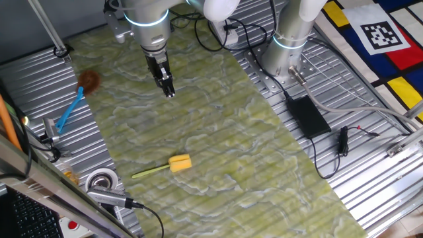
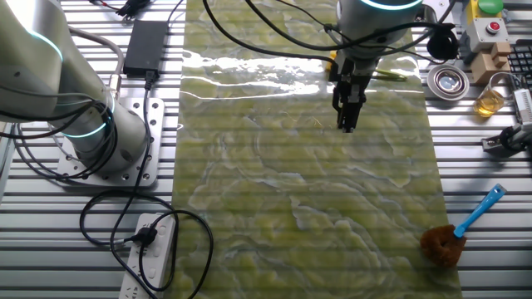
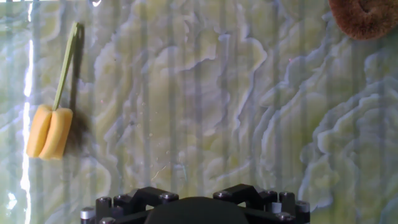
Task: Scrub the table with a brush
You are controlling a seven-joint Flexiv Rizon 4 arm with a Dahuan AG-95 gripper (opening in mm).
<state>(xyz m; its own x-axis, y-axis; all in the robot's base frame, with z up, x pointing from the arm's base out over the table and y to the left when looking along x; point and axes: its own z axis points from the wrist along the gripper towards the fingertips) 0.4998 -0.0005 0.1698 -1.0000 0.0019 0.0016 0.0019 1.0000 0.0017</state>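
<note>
The table (image 1: 264, 152) has a pale green-yellow marbled top. The brush (image 1: 180, 163), with a blocky yellow head and a thin yellow-green handle, lies flat on it toward the near side. My gripper (image 1: 169, 92) hangs above the table's far part, well apart from the brush, with its fingers wide open and nothing in them. In the other fixed view my gripper (image 2: 347, 124) covers part of the brush; its handle and part of its head show. In the hand view the brush (image 3: 50, 132) lies at the left and my gripper's finger pieces show at the bottom edge.
A blue-handled brush (image 1: 69, 109) with a round brown head (image 3: 364, 15) lies at the table's left edge. A tape roll (image 1: 101, 180), a black power adapter (image 1: 307, 116), cables and the arm base (image 1: 284, 53) stand on the ribbed metal panels.
</note>
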